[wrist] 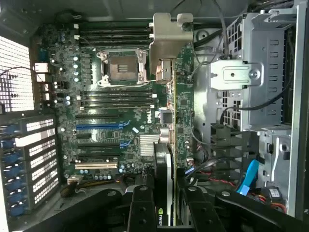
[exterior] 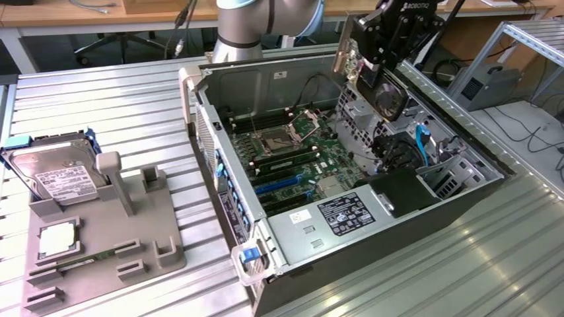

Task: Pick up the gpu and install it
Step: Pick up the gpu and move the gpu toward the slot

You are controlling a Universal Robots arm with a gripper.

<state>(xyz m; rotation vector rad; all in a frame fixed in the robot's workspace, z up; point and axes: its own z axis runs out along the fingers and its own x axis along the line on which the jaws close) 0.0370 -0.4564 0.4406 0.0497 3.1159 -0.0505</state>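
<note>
1. The hand [exterior: 381, 63] is clenched on the gpu [exterior: 350, 56], holding it edge-down above the open computer case [exterior: 423, 218].
2. From the wrist view, the card hangs over the motherboard [wrist: 96, 121].
3. The case lies on the ribbed metal worktop [exterior: 115, 99].

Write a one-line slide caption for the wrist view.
Gripper shut on the gpu, holding it edge-on above the bare motherboard, metal bracket end pointing away from the camera.

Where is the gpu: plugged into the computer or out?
Out. The gripper holds the gpu up above the open computer case, not in any slot.
</note>
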